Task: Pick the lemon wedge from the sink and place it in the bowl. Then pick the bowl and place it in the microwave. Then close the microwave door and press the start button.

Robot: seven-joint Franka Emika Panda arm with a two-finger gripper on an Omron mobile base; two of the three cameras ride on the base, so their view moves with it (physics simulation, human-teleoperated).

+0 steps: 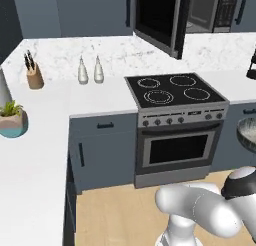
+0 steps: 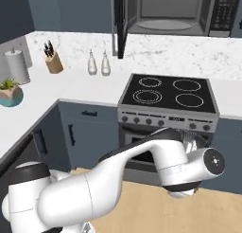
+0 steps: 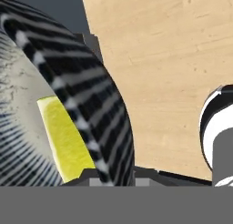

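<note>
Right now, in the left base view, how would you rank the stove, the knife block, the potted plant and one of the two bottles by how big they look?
1. Stove, by far.
2. Potted plant, though it sits nearer the camera.
3. Knife block and bottle: too alike to rank.

You see even, shadowless rendered light, soft low-resolution edges throughout, and the bowl (image 3: 91, 104) blurred close up in the hand view.

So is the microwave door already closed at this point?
No, the microwave door stands swung open, leaving the microwave cavity and its grey inside walls exposed above the stove.
</note>
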